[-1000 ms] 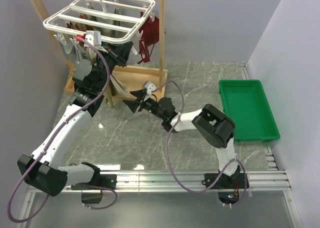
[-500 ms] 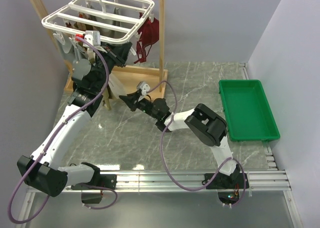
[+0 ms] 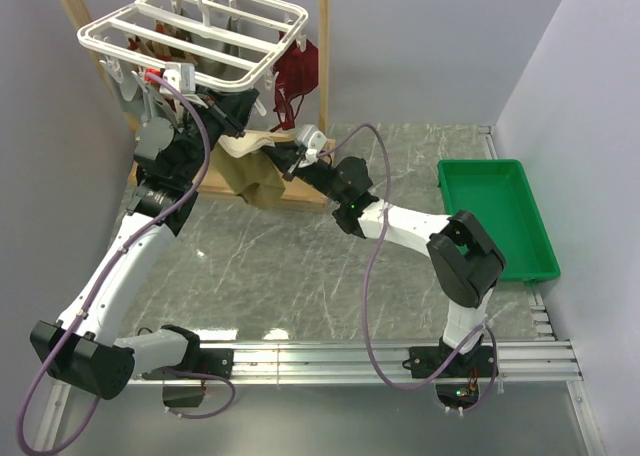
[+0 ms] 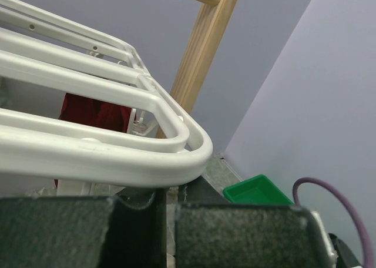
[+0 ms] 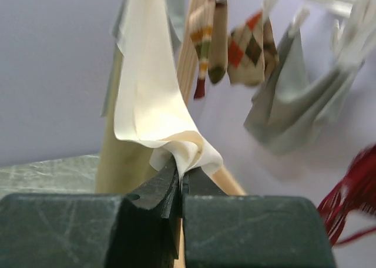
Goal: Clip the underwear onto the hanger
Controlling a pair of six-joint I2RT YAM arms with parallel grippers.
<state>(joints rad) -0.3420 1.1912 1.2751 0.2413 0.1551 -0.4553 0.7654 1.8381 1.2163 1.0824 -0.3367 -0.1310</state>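
Observation:
The hanger (image 3: 190,31), a white grid rack with dangling clips, hangs at the back left; its corner rim (image 4: 117,156) sits just above my left gripper (image 4: 170,200). The tan underwear (image 3: 258,176) is strung between both grippers below the rack's right corner. My left gripper (image 3: 240,111) is shut on its upper end, with only a thin pale strip showing between the pads. Lower and to the right, my right gripper (image 3: 288,156) is shut on a bunched fold of the underwear (image 5: 153,103), pinched at the tips of the gripper (image 5: 181,174).
The wooden frame stand (image 3: 322,66) carries the rack; its post (image 4: 200,56) is close behind. A dark red garment (image 3: 297,71), a grey garment (image 5: 294,109) and patterned socks (image 5: 235,44) hang from clips. A green tray (image 3: 495,216) sits at the right.
My right gripper has shut on the underwear's lower part and swung up and back toward the rack, lifting the cloth. The left gripper has kept its hold and shifted slightly.

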